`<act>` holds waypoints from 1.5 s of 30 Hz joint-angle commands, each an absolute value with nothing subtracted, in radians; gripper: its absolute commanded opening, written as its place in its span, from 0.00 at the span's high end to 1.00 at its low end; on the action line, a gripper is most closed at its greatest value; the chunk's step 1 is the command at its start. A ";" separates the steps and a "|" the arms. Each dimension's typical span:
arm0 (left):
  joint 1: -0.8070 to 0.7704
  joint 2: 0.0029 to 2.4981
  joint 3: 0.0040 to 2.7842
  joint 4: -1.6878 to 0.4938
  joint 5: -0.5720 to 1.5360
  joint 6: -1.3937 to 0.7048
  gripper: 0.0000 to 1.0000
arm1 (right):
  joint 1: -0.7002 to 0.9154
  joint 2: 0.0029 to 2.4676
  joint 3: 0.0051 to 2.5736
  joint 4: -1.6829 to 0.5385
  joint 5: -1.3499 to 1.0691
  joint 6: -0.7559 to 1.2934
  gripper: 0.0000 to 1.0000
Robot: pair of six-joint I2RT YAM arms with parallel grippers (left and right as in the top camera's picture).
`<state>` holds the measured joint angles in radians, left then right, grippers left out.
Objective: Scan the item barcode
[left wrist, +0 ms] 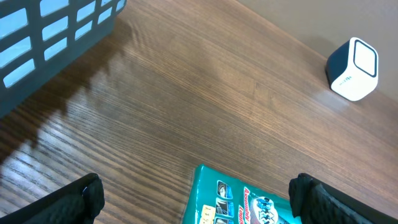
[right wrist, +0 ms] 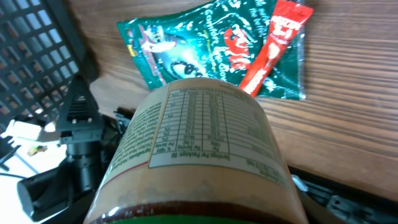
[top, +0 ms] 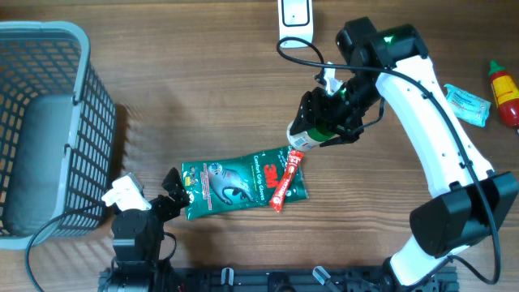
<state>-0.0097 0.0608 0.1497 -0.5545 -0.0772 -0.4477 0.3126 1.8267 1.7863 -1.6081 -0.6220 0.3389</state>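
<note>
Right pincer (top: 324, 122): partly closed, clamped on the jar (top: 306, 138). Fingers sit around its body. In the wrist view the jar (right wrist: 205, 149) fills the frame, with the label's nutrition table facing the camera and a green edge at the bottom. The fingers themselves are hidden behind it there.

From the overhead view, taking the jar as centre:
- scanner (top: 294, 15) at 12 o'clock, well apart, at the far edge of the tabletop (top: 203, 89)
- green packet (top: 231, 185) at 7 o'clock, near, lying flat
- red sachet (top: 285, 180) at 6 o'clock, lying across the packet's right end and touching it
- basket (top: 49, 122) at 9 o'clock, well apart, at the left edge
- teal packet (top: 469, 104) and red bottle (top: 505, 89) at 3 o'clock, well apart, near the right edge

Left pincer (top: 173, 193): fully open, holding nothing. It is at 8 o'clock from the jar, just beside the green packet's left edge. In its wrist view, both fingers (left wrist: 84, 198) frame the packet's near corner (left wrist: 230, 199), and the scanner (left wrist: 352, 68) is at 2 o'clock.
</note>
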 commanded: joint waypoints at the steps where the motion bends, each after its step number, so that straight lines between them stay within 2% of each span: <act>1: -0.004 0.056 0.150 -0.557 -0.068 -0.453 0.00 | 0.315 1.795 1.784 -1.609 -0.691 0.368 0.35; 3: -0.004 0.056 0.150 -0.557 -0.068 -0.453 0.00 | 0.315 1.795 1.784 -1.609 -0.690 0.369 0.32; 18: -0.004 0.056 0.150 -0.558 -0.068 -0.453 0.00 | 0.315 1.795 1.784 -1.608 -0.688 0.344 0.33; 24: -0.004 0.056 0.150 -0.558 -0.068 -0.453 0.00 | 0.315 1.795 1.784 -1.597 -0.539 0.343 0.34; 36: -0.004 0.056 0.150 -0.558 -0.068 -0.453 0.00 | 0.315 1.795 1.784 -1.266 -0.426 0.419 0.34; 45: -0.004 0.056 0.150 -0.558 -0.068 -0.453 0.00 | 0.317 1.799 1.784 -1.003 -0.126 0.499 0.34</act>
